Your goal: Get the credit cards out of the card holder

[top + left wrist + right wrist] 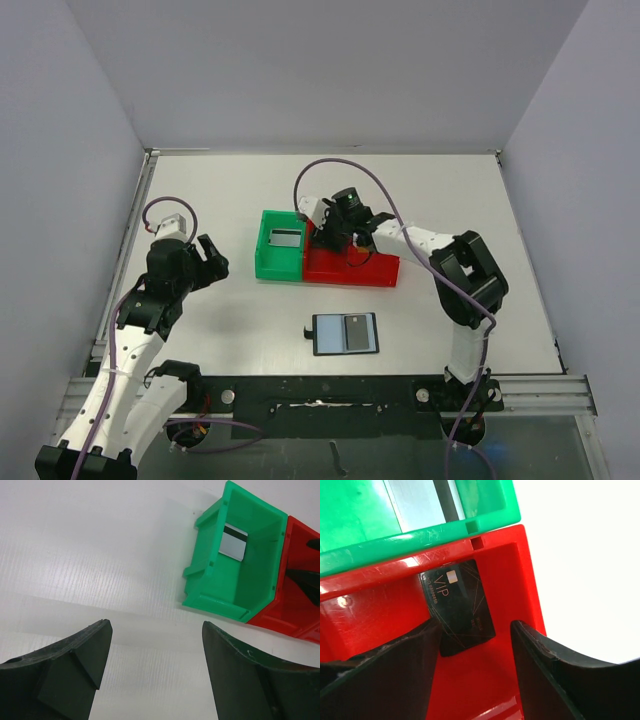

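The card holder (345, 334) lies open on the table in front, a greyish card (357, 333) showing in its pocket. A black VIP card (460, 605) lies flat in the red bin (520, 580). My right gripper (475, 640) is open just above that card, inside the red bin (378, 270), and holds nothing; in the top view it (347, 246) hangs over the bin. A silver-grey card with a black stripe (233, 542) lies in the green bin (210, 587). My left gripper (155, 650) is open and empty over bare table, left of the bins (205, 262). A bit of a tan-gold card shows in the red bin, beside my right gripper.
The green bin (268, 262) and the red bin stand joined side by side mid-table. Grey walls close in the table at the left, back and right. A metal rail runs along the near edge (330, 385).
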`<move>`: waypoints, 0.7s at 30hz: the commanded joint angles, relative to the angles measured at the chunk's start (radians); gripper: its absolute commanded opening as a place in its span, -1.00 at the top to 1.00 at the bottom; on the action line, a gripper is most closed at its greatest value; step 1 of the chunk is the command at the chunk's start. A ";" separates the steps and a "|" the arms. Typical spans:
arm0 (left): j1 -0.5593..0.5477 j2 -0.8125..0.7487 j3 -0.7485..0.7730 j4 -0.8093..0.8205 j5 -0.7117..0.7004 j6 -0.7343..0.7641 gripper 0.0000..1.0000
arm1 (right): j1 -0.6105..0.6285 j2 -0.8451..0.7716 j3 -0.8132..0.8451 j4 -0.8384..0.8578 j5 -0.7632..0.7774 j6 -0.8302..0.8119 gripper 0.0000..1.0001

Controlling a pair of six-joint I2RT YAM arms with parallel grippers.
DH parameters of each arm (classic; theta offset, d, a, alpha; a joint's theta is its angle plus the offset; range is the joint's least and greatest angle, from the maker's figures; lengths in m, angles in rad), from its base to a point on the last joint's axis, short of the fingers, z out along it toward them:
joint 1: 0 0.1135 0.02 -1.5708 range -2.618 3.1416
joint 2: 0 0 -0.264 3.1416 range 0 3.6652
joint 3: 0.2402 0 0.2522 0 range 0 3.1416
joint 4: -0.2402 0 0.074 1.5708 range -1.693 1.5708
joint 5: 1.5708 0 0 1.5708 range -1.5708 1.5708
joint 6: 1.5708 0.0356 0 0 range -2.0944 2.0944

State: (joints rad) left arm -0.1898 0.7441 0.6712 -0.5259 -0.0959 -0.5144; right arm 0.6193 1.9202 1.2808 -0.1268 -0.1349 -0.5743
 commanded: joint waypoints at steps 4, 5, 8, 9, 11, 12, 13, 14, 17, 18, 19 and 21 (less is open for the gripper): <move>0.004 -0.009 0.007 0.063 0.021 0.016 -0.45 | -0.001 -0.093 -0.017 0.085 -0.026 0.185 -0.18; 0.004 -0.008 0.006 0.063 0.020 0.016 -0.45 | 0.000 -0.095 -0.021 0.093 -0.026 0.216 -0.14; 0.004 -0.008 0.007 0.063 0.020 0.016 -0.45 | 0.009 -0.100 -0.034 0.116 -0.032 0.320 0.08; 0.004 -0.009 0.007 0.063 0.020 0.016 -0.45 | 0.016 -0.103 -0.039 0.124 -0.025 0.356 0.15; 0.005 -0.010 0.007 0.061 0.018 0.015 -0.45 | 0.031 -0.108 -0.061 0.156 0.029 0.443 0.26; 0.004 -0.009 0.006 0.061 0.018 0.016 -0.45 | 0.040 -0.111 -0.069 0.166 0.058 0.492 0.28; 0.004 -0.010 0.006 0.061 0.017 0.016 -0.45 | 0.048 -0.110 -0.069 0.165 0.079 0.527 0.33; 0.004 -0.011 0.007 0.061 0.018 0.016 -0.45 | 0.055 -0.107 -0.069 0.162 0.107 0.566 0.38; 0.004 -0.008 0.006 0.061 0.017 0.016 -0.45 | 0.070 -0.074 -0.050 0.137 0.185 0.652 0.49; 0.004 -0.007 0.007 0.061 0.018 0.016 -0.45 | 0.073 -0.061 -0.037 0.123 0.204 0.669 0.52; 0.004 -0.007 0.007 0.061 0.016 0.016 -0.45 | 0.075 -0.049 -0.026 0.109 0.223 0.691 0.56; 0.005 -0.008 0.007 0.060 0.014 0.016 -0.45 | 0.077 -0.030 -0.011 0.088 0.260 0.738 0.62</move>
State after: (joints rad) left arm -0.1898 0.7444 0.6670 -0.5205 -0.0917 -0.5137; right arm 0.6903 1.8774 1.2137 -0.0486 0.0124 0.0158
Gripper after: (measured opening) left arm 0.717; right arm 0.213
